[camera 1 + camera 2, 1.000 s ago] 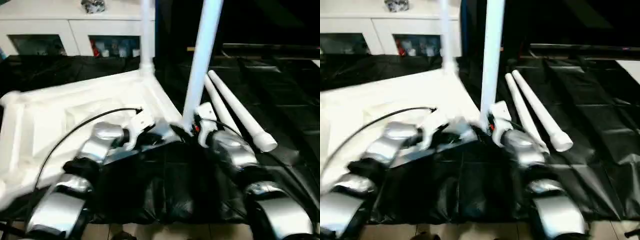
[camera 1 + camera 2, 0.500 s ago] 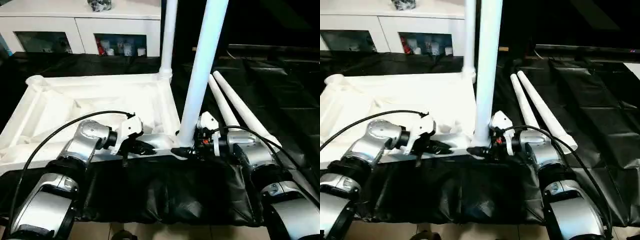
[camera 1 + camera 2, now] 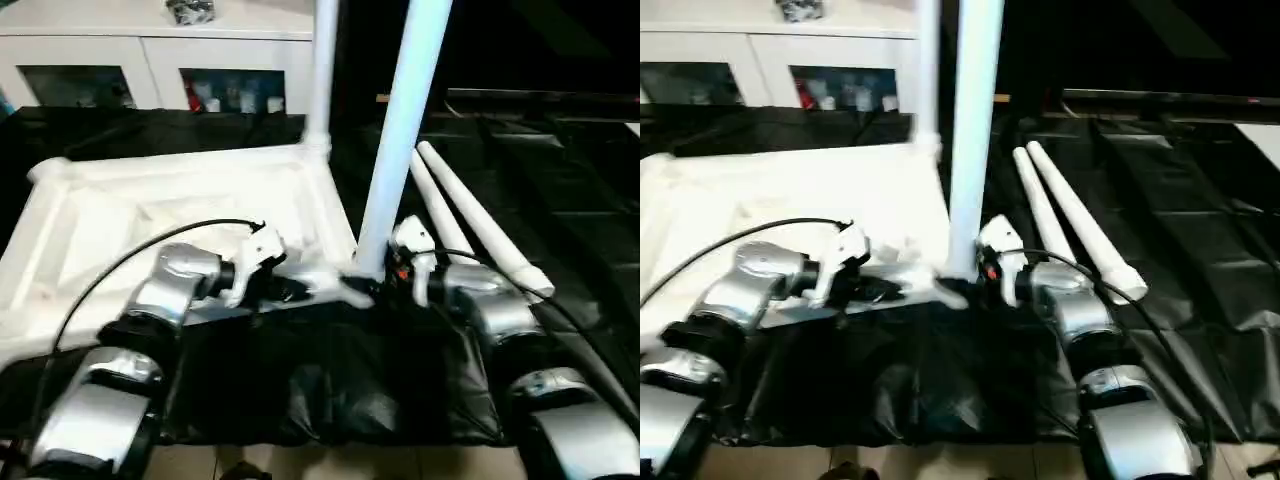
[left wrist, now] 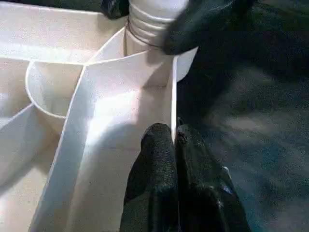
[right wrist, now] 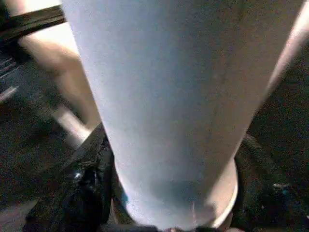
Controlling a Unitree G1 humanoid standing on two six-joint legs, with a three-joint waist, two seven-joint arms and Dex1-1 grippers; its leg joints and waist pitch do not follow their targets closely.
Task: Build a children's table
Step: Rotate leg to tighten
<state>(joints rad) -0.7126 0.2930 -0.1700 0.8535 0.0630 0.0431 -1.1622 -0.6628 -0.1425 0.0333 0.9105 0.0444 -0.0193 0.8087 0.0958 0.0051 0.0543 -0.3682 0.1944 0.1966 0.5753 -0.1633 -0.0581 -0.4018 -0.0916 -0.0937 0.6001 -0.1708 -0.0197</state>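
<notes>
Two pincers work one near corner of the upturned tabletop [image 3: 180, 215], which lies ribs-up on the black sheet [image 3: 330, 390]. My left pincer [image 4: 175, 145] is pinched closed on the tabletop's thin edge wall, one black finger on each side of it, just short of the corner socket [image 4: 154, 34]. My right pincer [image 3: 372, 280] is clamped around the foot of an upright leg [image 3: 400, 130], fingers [image 5: 87, 183] pressed against its sides; the leg stands in that socket, directly ahead of my left fingertips, with its threaded collar showing at the socket mouth — not fully home, as I judge it.

Beyond my right pincer, two spare legs [image 3: 470, 225] lie side by side on the sheet, spreading apart toward me, well clear of the work. Beyond my left, across the ribbed underside, a fitted leg [image 3: 322, 70] rises from the far corner. Farther still stands a white cabinet [image 3: 150, 60] with glass doors.

To do this step well, I should keep the left pincer firm so the tabletop cannot swing with the turning, hold the leg plumb over the socket so the thread does not cross, and turn in short strokes, regripping low — a high grip would lever the leg sideways. I reckon the build is roughly halfway, with two legs waiting.
</notes>
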